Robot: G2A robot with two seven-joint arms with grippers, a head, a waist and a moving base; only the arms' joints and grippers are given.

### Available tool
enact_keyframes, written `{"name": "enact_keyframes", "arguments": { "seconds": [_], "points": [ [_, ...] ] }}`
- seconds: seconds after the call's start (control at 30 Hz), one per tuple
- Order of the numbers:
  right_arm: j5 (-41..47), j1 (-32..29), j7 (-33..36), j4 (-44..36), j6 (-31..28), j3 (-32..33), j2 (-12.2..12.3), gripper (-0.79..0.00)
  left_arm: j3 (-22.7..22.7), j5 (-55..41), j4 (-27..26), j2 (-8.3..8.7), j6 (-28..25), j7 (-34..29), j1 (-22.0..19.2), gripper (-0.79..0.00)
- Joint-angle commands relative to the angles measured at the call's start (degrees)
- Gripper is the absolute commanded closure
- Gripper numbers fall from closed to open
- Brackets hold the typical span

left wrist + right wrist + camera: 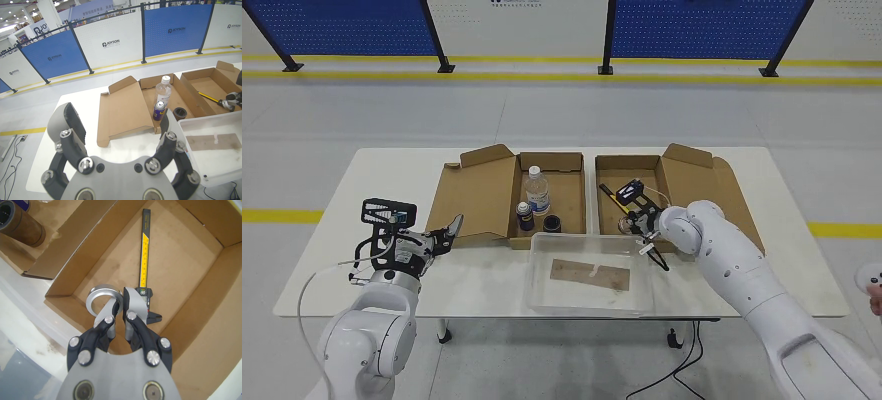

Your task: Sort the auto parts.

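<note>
Your right claw (121,300) is clamped on a metal ring (103,289): one finger passes through the ring's opening, the other presses on its outer wall. It holds the ring inside the right cardboard box (179,256), at the box's near end and just beside the head of a caliper (144,256). The caliper lies flat on the box floor with its yellow scale pointing towards the far wall. Whether the ring touches the box floor cannot be told. Your left claw (119,109) has its fingers wide apart and holds nothing. It hangs over the left part of the desk (362,270), close to the opened flap of the left cardboard box (175,85). That box holds three items grouped in its near half. A clear bottle (163,91) with a white cap stands upright. A small blue spray can (158,111) stands upright just in front of it. A short dark cylinder (180,113) stands on end beside the can. The two boxes sit side by side at the middle of the desk, lids folded outward. In front of them, at the desk's near edge, stands a clear plastic bin (198,121). A brown sheet (208,141) lies flat on its bottom.
</note>
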Motion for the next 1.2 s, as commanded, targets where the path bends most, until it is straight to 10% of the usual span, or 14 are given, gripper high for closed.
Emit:
{"name": "enact_keyframes", "arguments": {
  "seconds": [0.0,0.5,0.57,0.83,1.17],
  "points": [
    [0.0,0.6,-0.2,1.8,-0.5,-1.0,-0.8,0.0,0.0,0.0,0.0,0.0,0.0,0.0,0.0,-0.785],
    [1.0,3.4,-5.7,9.3,-4.0,-1.4,-3.3,-0.379,0.0,0.0,0.0,0.0,0.0,0.0,0.0,-0.785],
    [0.7,3.3,-7.7,8.6,-4.4,-0.5,-3.0,-0.785,0.0,0.0,0.0,0.0,0.0,0.0,0.0,-0.785],
    [-2.0,-4.0,-15.9,-5.2,-2.6,9.3,1.8,-0.785,0.0,0.0,0.0,0.0,0.0,0.0,0.0,-0.785],
    [-3.9,-32.6,-15.2,-41.0,-0.3,32.9,9.6,-0.785,0.0,0.0,0.0,0.0,0.0,0.0,0.0,-0.785]
  ]
}}
